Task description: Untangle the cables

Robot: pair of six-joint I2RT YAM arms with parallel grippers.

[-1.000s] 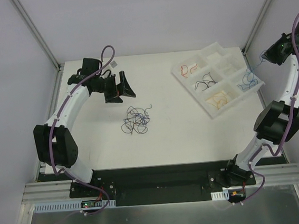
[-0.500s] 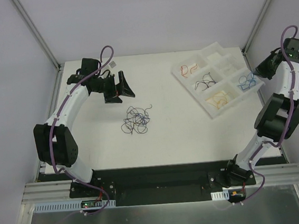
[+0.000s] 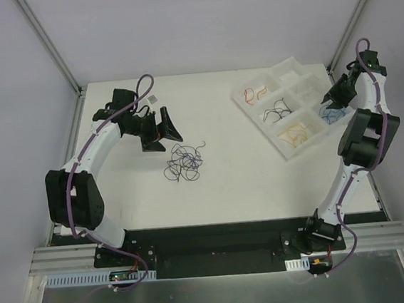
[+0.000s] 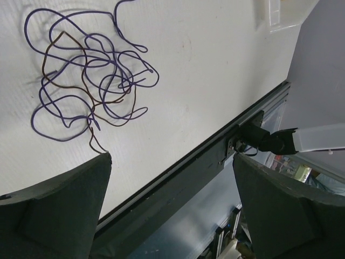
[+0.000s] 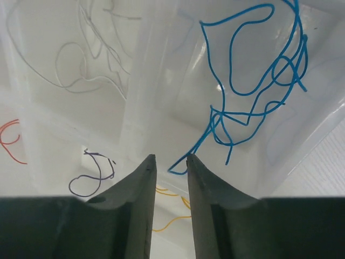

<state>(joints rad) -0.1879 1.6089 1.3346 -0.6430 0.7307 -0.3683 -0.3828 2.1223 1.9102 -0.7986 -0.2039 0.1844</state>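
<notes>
Cables (image 3: 183, 160): loose tangle mid-bench (image 3: 249, 190), left claw (image 3: 161, 132) just far-left of it.
Left wrist: left claw wide open, empty, tangle beyond its tips.
Right wrist: right claw (image 5: 170, 159) barely parted over tray (image 5: 145, 81), blue cable (image 5: 218, 114) end at its tips.

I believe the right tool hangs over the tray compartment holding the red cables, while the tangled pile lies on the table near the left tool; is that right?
Only the colour is wrong: the right tool hangs over the tray compartment holding the blue cables, as the right wrist view shows. The tangled pile does lie on the table near the left tool.
</notes>
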